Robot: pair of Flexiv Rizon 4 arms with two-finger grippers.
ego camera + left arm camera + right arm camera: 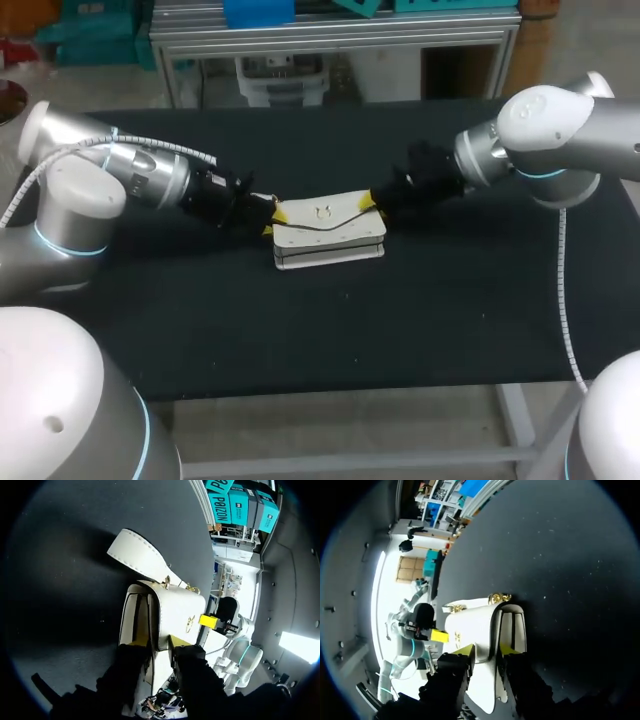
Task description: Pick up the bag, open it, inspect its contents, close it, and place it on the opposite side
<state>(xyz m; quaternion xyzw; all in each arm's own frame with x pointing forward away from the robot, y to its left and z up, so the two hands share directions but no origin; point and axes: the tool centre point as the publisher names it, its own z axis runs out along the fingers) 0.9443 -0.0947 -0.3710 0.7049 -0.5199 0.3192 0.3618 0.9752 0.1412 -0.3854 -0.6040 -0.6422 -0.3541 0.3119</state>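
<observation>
A white handbag (330, 232) with a gold clasp lies in the middle of the black table, flap up. My left gripper (272, 218) is at its left end and my right gripper (372, 205) at its right end. In the left wrist view the bag (180, 610) has its end between my left gripper's (157, 642) yellow tips, one on the flap face and one on the side gusset. Its white strap (140, 557) lies ahead on the table. In the right wrist view my right gripper (485, 650) pinches the bag's (470, 622) other end the same way.
The black table (330, 330) stretches bare in front of the bag and out to both sides. Both arms come in low over it from the left and right edges. Each wrist view shows the other arm's yellow fingertip (209, 621) beyond the bag.
</observation>
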